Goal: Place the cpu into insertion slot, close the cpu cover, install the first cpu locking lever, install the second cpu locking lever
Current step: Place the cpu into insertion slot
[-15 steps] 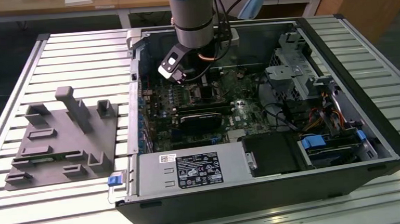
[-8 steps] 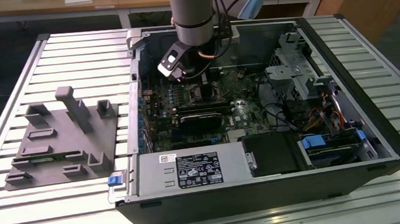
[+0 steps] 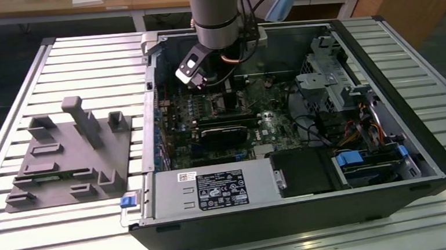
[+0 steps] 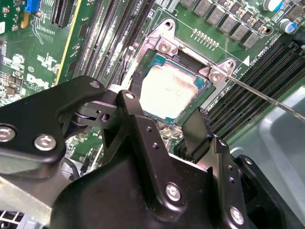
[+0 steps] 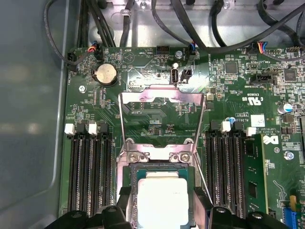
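Clearly, gripper (image 4: 165, 106) spread wide astride seated cpu (image 4: 167, 88), cpu cover (image 5: 162, 95) open in first wrist view.

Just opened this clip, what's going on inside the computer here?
A robot arm reaches down into an open computer case, with its gripper low over the insertion slot on the green board. The cpu lies in that slot, pale metal top up, right at the gripper. The cpu cover is swung up and open, not yet closed. A thin locking lever juts out to the side, unlatched.
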Robot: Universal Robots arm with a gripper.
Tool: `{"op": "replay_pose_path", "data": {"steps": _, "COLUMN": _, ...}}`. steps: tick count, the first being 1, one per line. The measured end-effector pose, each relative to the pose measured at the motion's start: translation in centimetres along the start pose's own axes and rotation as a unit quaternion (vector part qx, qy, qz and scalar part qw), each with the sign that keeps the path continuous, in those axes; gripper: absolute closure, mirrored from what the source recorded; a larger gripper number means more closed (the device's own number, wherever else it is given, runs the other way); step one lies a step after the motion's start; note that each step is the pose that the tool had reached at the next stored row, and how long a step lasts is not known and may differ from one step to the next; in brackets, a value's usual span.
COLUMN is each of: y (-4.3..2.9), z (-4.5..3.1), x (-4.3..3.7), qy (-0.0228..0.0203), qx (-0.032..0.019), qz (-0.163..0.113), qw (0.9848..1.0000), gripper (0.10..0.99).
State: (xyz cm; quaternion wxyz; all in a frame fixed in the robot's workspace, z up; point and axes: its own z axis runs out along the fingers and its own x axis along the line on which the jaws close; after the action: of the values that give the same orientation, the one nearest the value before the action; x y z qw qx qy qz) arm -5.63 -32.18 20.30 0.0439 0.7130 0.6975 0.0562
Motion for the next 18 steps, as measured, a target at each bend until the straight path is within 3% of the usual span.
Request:
{"op": "replay_pose_path", "data": {"steps": 4, "y": 0.00, "z": -0.01, "x": 0.00, "qy": -0.0001, "qx": 0.0001, "qz": 0.000, "qw": 1.0000, "gripper": 0.486}}
{"op": "replay_pose_path", "data": {"steps": 6, "y": 0.00, "z": -0.01, "x": 0.00, "qy": -0.0001, "qx": 0.0000, "qz": 0.000, "qw": 1.0000, "gripper": 0.612}}
{"op": "replay_pose_path", "data": {"steps": 8, "y": 0.00, "z": -0.02, "x": 0.00, "qy": 0.0000, "qx": 0.0000, "qz": 0.000, "qw": 1.0000, "gripper": 0.612}}
{"op": "replay_pose_path", "data": {"steps": 10, "y": 0.00, "z": -0.02, "x": 0.00, "qy": -0.0001, "qx": 0.0001, "qz": 0.000, "qw": 1.0000, "gripper": 0.729}}
{"op": "replay_pose_path", "data": {"steps": 11, "y": 0.00, "z": -0.02, "x": 0.00, "qy": -0.0001, "qx": 0.0001, "qz": 0.000, "qw": 1.0000, "gripper": 0.729}}
{"op": "replay_pose_path", "data": {"steps": 14, "y": 0.00, "z": -0.03, "x": 0.00, "qy": -0.0001, "qx": 0.0001, "qz": 0.000, "qw": 1.0000, "gripper": 0.906}}
{"op": "replay_pose_path", "data": {"steps": 18, "y": 0.00, "z": -0.03, "x": 0.00, "qy": -0.0001, "qx": 0.0001, "qz": 0.000, "qw": 1.0000, "gripper": 0.980}}
